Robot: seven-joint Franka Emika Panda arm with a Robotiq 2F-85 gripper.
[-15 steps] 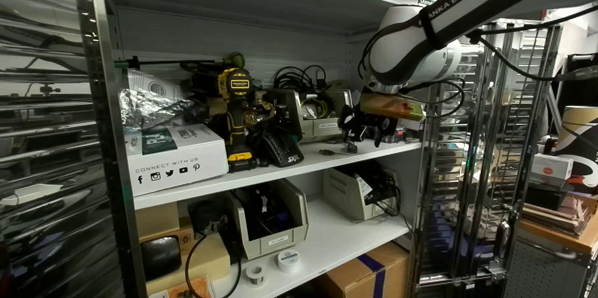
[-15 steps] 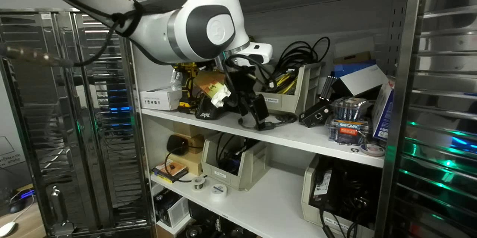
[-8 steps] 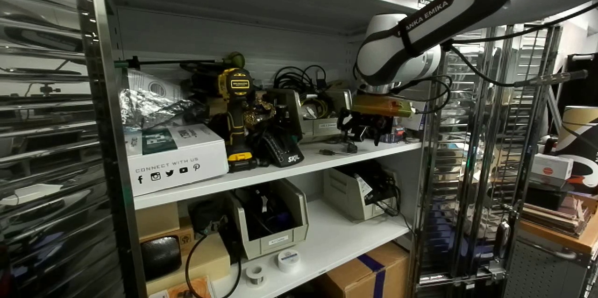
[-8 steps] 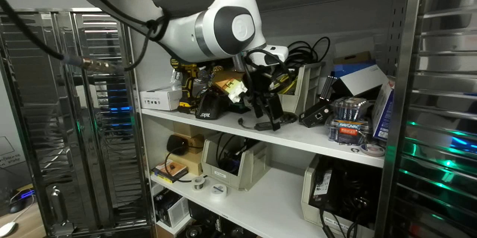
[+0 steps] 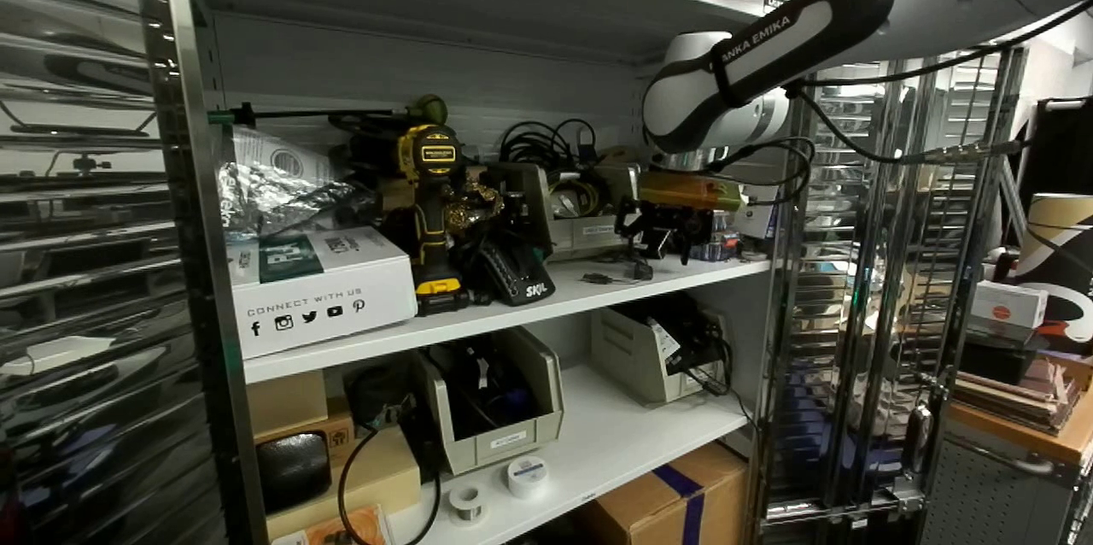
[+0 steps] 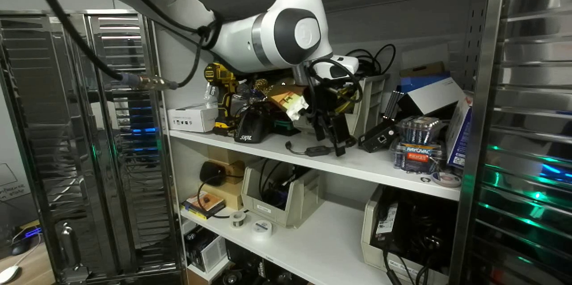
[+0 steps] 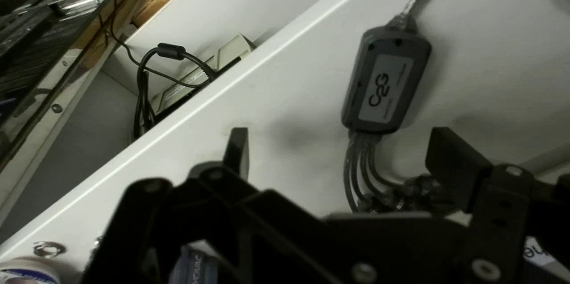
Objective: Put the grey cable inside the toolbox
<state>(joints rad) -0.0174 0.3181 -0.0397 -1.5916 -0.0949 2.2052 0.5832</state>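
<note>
The grey cable (image 7: 386, 79) lies on the middle shelf; its flat grey C2G box and several thin leads show in the wrist view. It also shows in both exterior views (image 5: 636, 270) (image 6: 317, 151). My gripper (image 7: 338, 146) is open and empty just above the shelf; it also shows in an exterior view (image 6: 331, 141). The leads run between its fingers (image 7: 454, 164) in the wrist view, with the box ahead of the fingertips. No closed toolbox shows; a grey open bin (image 5: 585, 236) with cables stands behind the gripper on the same shelf.
More grey bins stand on the lower shelf (image 5: 504, 442) (image 5: 628, 348). A yellow drill (image 5: 435, 154), a black SKIL charger (image 6: 254, 126), a black device (image 6: 379, 138) and battery packs (image 6: 418, 155) share the middle shelf (image 6: 371, 164). The upper shelf hangs over the arm.
The arm and open gripper have shifted along the shelf, rightward in one exterior view. The cable looks unmoved.
</note>
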